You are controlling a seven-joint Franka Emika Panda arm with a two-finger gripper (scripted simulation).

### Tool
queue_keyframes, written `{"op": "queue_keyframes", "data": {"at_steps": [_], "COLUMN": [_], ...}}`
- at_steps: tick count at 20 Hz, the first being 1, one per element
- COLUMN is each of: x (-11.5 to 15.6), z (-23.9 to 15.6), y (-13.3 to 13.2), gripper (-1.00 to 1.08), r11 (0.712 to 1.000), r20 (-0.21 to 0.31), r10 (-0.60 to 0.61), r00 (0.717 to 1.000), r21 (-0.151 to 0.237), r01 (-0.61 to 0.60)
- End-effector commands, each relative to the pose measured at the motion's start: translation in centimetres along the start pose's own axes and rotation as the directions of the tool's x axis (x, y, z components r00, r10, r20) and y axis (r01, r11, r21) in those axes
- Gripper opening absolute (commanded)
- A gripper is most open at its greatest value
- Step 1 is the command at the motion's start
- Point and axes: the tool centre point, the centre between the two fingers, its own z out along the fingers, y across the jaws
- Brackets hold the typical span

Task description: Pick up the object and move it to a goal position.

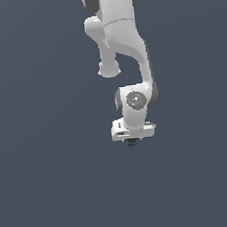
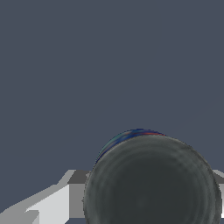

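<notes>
Gripper (image 1: 132, 141) pointed straight down at the end of the white arm (image 1: 123, 41), near the middle of the exterior view. Its fingers were almost wholly hidden behind the white hand body, so the exterior view did not show the gap between them.

Directly under the hand body, a small dark can (image 1: 132, 142) showed, touching or just below the underside of the hand. Only its lower edge was visible there, blackish with a trace of blue. It was much narrower than the hand above it.

From the wrist view the can (image 2: 151, 181) sat very close to the camera, its round dark grey end face filling much of the picture. A thin blue and red band ran along the visible rim of its side. One pale grey finger (image 2: 52, 203) stood beside the can, and a sliver of a second pale part showed at the opposite side. The can lay between them. Whether the pads actually pressed on it could not be told, so the hand's state was undetermined.

No brand, label or writing was legible on the can or the arm. The floor (image 1: 42, 166) was a plain slate grey surface.
</notes>
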Motion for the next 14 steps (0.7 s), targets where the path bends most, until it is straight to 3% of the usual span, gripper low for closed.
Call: {"op": "queue_keyframes", "data": {"at_steps": [1, 8, 14], "x": [0.0, -0.4, -1.4], "z": [0.0, -1.0, -3.3], "y": [0.0, 0.9, 3.2], "gripper": [-1.0, -1.0, -1.0], "r11": [1.0, 1.0, 1.0], "r20": [0.0, 0.0, 0.0], "r10": [0.0, 0.0, 0.0], "r00": [1.0, 1.0, 1.0], "r21": [0.0, 0.0, 0.0], "r01": [0.0, 0.0, 0.0]}}
